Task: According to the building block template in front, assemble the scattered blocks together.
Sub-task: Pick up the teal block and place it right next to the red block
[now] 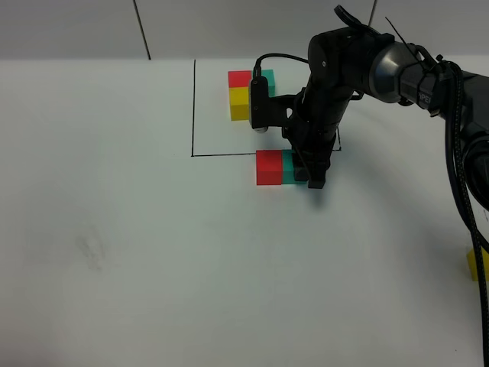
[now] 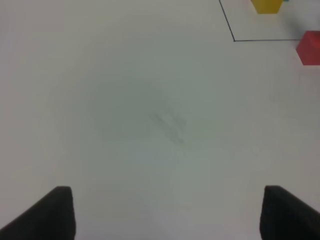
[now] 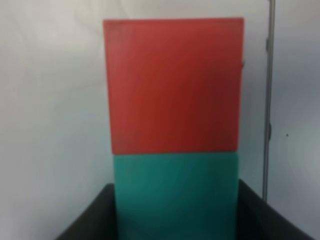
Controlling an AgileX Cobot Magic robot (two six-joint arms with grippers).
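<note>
The building block template (image 1: 240,102) is a red, yellow and teal L of cubes inside a thin black frame (image 1: 192,107) at the back. Just in front of the frame, the scattered red block (image 1: 268,167) and teal block (image 1: 289,167) sit side by side, touching. My right gripper (image 1: 313,177) is shut on the teal block (image 3: 175,195), which presses flush against the red block (image 3: 173,85). The scattered yellow block (image 1: 478,265) lies alone at the far right edge. My left gripper (image 2: 167,212) is open over bare table, with nothing between its fingers.
The right arm and its cable hang over the frame's right part and hide some of it. The frame's corner (image 2: 233,37), the template's yellow cube (image 2: 267,5) and the red block (image 2: 310,47) show far off in the left wrist view. A faint smudge (image 1: 92,252) marks the table's left side.
</note>
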